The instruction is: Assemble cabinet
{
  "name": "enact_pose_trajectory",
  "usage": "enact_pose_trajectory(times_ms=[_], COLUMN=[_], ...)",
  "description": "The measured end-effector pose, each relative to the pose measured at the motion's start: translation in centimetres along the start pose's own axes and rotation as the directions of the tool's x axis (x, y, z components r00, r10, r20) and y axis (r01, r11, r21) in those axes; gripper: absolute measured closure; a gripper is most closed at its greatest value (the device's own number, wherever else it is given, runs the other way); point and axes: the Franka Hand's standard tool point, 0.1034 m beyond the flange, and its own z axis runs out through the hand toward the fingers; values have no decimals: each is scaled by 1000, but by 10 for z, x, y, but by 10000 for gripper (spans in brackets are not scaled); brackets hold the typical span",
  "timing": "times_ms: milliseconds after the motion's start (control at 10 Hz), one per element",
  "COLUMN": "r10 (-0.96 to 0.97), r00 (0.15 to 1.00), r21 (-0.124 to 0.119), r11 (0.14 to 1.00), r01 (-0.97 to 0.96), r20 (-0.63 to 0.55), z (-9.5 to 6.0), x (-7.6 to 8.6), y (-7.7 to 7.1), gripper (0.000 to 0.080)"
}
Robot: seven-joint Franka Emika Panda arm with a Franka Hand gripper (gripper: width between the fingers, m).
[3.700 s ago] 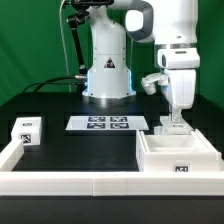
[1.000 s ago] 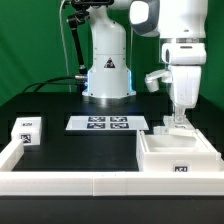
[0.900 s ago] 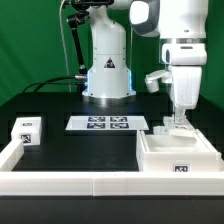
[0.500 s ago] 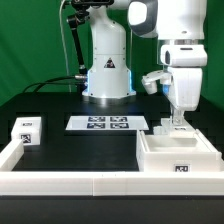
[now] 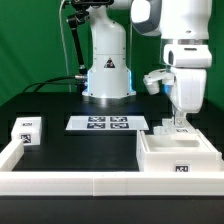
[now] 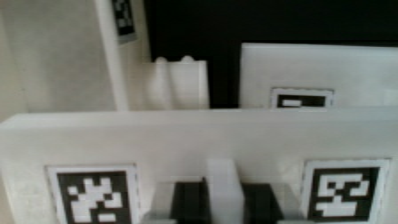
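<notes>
The cabinet [image 5: 178,155], an open-topped white box with a tag on its front, sits at the front of the exterior view's right. My gripper [image 5: 177,121] points straight down at its far wall. In the wrist view the two dark fingers [image 6: 185,203] stand close together with a thin white rib [image 6: 221,182] between them. This rib is on a white lid [image 6: 196,145] that carries two tags. The gripper [image 6: 221,205] is shut on that rib. A small white tagged block [image 5: 27,131] lies at the exterior view's left, far from the gripper.
The marker board [image 5: 107,123] lies in the middle before the robot base [image 5: 107,72]. Low white border rails [image 5: 70,182] run along the front and up the left side. In the wrist view more white tagged surfaces [image 6: 302,80] lie beyond the held lid.
The wrist has shifted slightly toward the exterior view's right. The fingertips are bringing the lid forward to the cabinet, and the cabinet and the block have not moved.
</notes>
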Motion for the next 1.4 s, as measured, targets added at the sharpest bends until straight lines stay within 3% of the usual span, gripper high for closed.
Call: enact_pose_trajectory(times_ms=[400,800,1000,1200,1400], r10=[-21,-21,-19,-45,-44], r00=[1000,1000,1000,999,999], r21=[4,5,17,4,-1], r11=[1000,1000,1000,999,999], r01=[21,20,18,45,44], r20=[8,9,20,15,14], z=[0,0,0,1,1], x=[-1,-1,0,-1,0], y=[18,19,30,50,58], gripper=[729,729,729,729,729])
